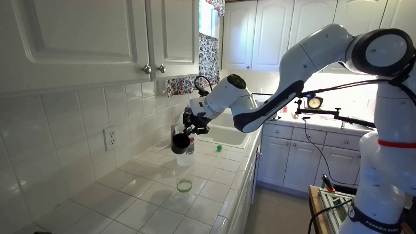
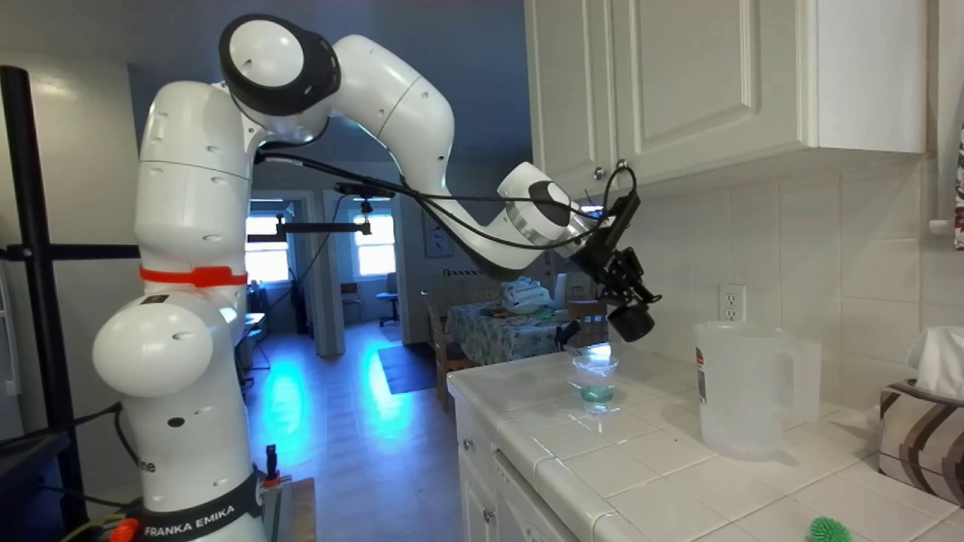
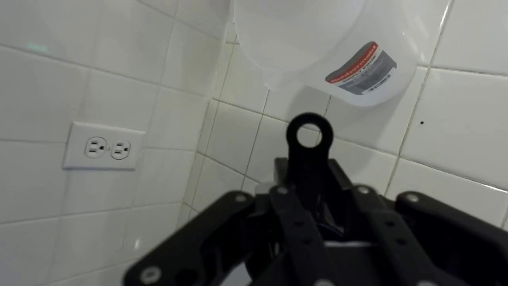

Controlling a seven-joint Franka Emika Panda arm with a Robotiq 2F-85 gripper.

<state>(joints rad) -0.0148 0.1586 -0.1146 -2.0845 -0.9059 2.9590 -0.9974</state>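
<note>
My gripper (image 1: 195, 130) is shut on the handle of a black scoop, above the tiled counter. The scoop's round cup (image 1: 180, 143) is tipped on its side, its dark mouth showing in an exterior view. In the wrist view the ring end of the handle (image 3: 310, 159) sticks out between the fingertips. A clear cup (image 2: 595, 376) with something green at its bottom stands on the counter, lower than the scoop and apart from it. The translucent white pitcher (image 2: 742, 391), its Rubbermaid label (image 3: 363, 68) showing in the wrist view, stands upright near the gripper.
A green spiky ball (image 1: 219, 148) lies on the counter near the sink (image 1: 227, 135). A tissue box (image 2: 922, 444) stands by the pitcher. The tiled wall with an outlet (image 3: 104, 146) rises beside the gripper. Upper cabinets (image 1: 174, 39) overhang the counter.
</note>
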